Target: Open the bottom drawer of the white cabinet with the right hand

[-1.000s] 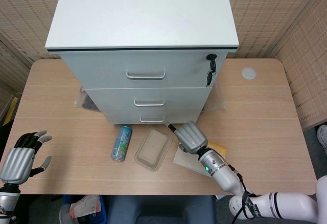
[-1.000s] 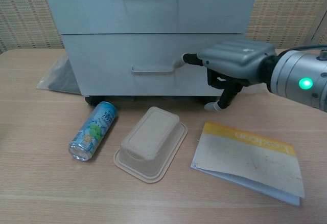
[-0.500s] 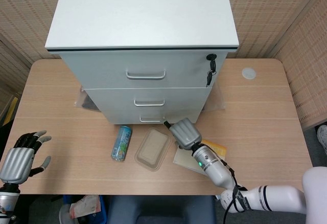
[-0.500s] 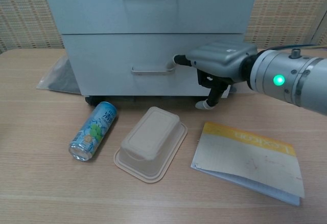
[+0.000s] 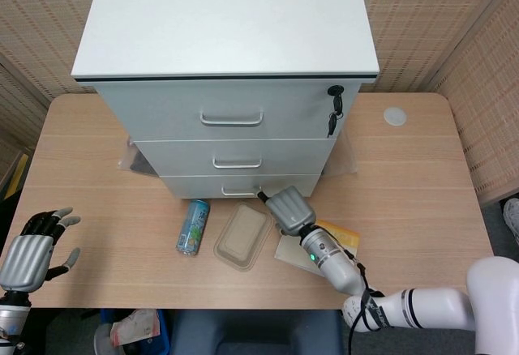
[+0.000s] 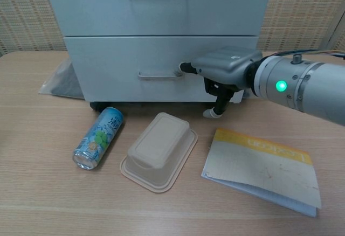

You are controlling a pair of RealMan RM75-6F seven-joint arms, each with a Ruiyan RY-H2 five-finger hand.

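The white cabinet (image 5: 227, 23) stands at the back of the table, with three drawers in its front. Its bottom drawer (image 5: 203, 186) (image 6: 118, 58) sticks out a little beyond the drawer above. My right hand (image 5: 290, 207) (image 6: 223, 66) is at the right end of the drawer's metal handle (image 5: 239, 190) (image 6: 159, 76), one extended finger hooked on it and the others curled under. My left hand (image 5: 32, 250) hovers off the table's near left corner, fingers spread and holding nothing; the chest view does not show it.
A drinks can (image 5: 193, 226) (image 6: 99, 137) lies in front of the cabinet beside an upside-down beige container (image 5: 243, 235) (image 6: 159, 151). A yellow-edged booklet (image 6: 261, 168) lies under my right forearm. Keys (image 5: 334, 112) hang from the top drawer's lock. A white disc (image 5: 395, 116) sits far right.
My right hand has slid left along the cabinet front to the handle's right end. The bottom drawer front has come slightly forward. The left hand has not moved.
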